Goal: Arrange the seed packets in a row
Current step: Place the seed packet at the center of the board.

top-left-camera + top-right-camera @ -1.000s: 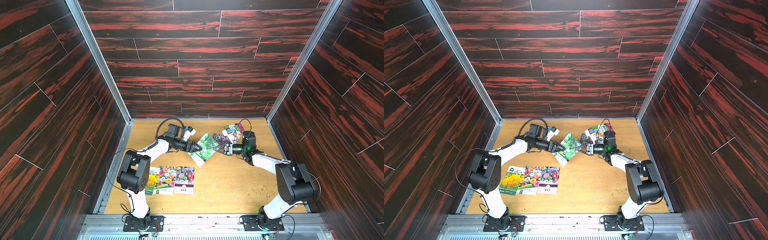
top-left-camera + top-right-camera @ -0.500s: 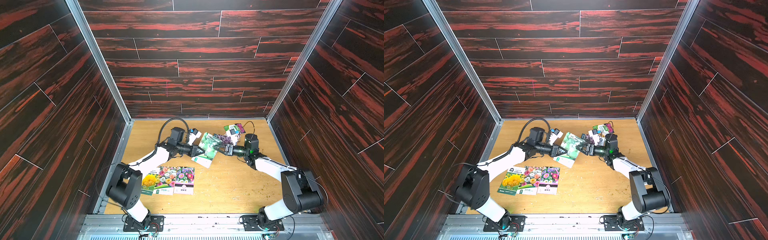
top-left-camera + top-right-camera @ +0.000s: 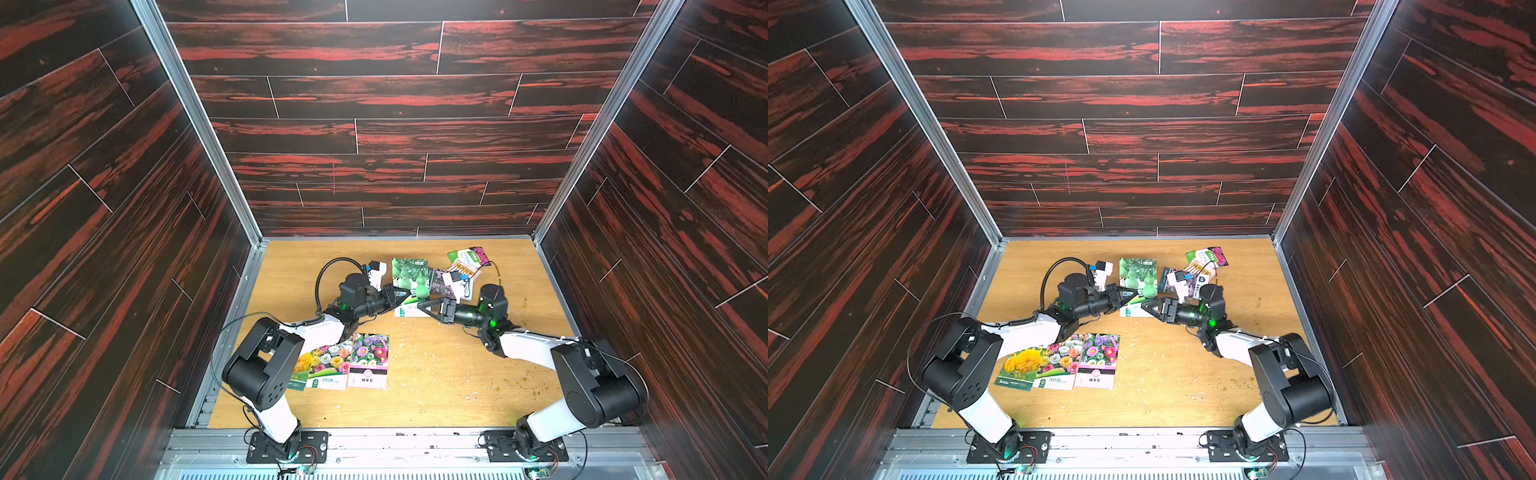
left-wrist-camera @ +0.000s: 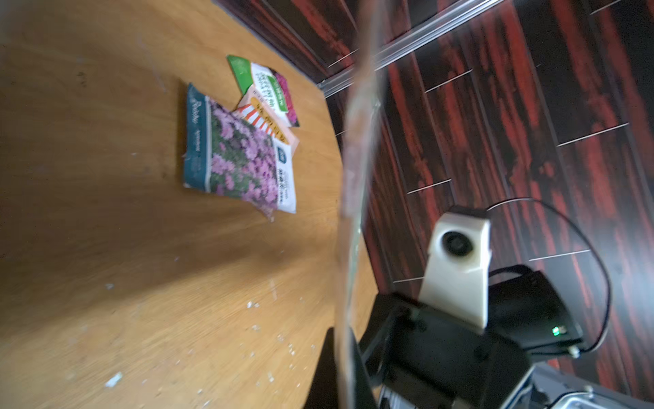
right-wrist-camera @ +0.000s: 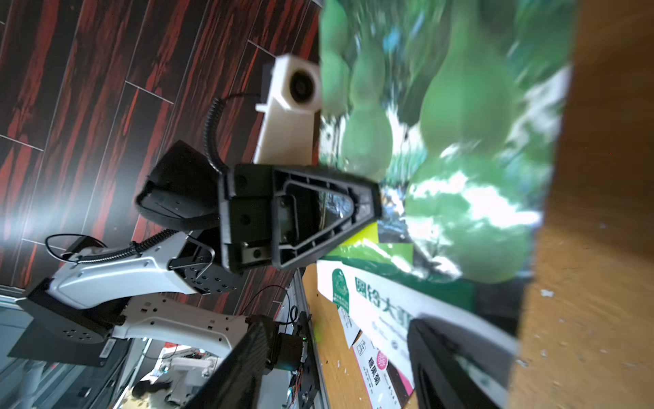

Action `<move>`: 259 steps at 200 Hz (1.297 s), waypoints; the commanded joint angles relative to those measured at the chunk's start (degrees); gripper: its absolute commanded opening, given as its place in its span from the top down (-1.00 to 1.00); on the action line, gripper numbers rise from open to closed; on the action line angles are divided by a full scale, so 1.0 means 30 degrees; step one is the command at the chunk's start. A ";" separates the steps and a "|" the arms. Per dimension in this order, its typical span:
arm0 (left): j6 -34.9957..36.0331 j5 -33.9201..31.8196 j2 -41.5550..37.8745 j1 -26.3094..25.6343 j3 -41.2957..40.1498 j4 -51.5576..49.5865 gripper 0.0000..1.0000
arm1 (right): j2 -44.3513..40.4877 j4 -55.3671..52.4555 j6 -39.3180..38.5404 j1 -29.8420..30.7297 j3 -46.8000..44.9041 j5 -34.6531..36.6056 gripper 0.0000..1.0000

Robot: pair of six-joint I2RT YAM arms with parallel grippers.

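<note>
The green gourd seed packet (image 3: 409, 282) (image 3: 1138, 277) is held up off the table, tilted, with my left gripper (image 3: 404, 296) (image 3: 1131, 296) shut on its lower left edge. The right wrist view shows that black finger (image 5: 300, 212) clamped on the gourd packet (image 5: 460, 141). My right gripper (image 3: 422, 307) (image 3: 1148, 308) (image 5: 339, 368) is open beside the packet's white bottom strip. The left wrist view sees the packet edge-on (image 4: 354, 170) running into my left gripper (image 4: 343, 375). The yellow (image 3: 1021, 365), mixed (image 3: 330, 363) and aster (image 3: 369, 359) packets lie side by side at the front left.
A loose pile lies at the back right: a purple-flower packet (image 4: 240, 159) (image 3: 438, 280), an orange-striped one (image 4: 265, 117) and a magenta one (image 4: 272, 88) (image 3: 469, 255). Dark wood-pattern walls close in three sides. Small crumbs dot the wooden table (image 3: 436, 374).
My right gripper has opened and let go of the gourd packet, while my left gripper has shut on it. The packet has swung more upright and the right gripper has drawn back a little.
</note>
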 commanded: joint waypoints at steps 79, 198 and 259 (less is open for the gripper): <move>-0.0037 0.0216 -0.1824 -0.0184 0.0033 0.0042 1.00 | -0.4246 -0.7811 -0.4681 0.0169 0.0443 0.6454 -0.33; -0.0055 0.0518 -0.0873 -0.0298 0.0370 -0.1378 0.73 | -0.2331 -0.0023 -0.1040 0.0374 -0.0364 0.0270 1.00; 0.4895 -0.6066 -0.2924 0.0163 0.2826 -1.3758 -1.00 | -0.4178 -0.2637 -0.1258 0.0760 -0.3073 0.1325 1.00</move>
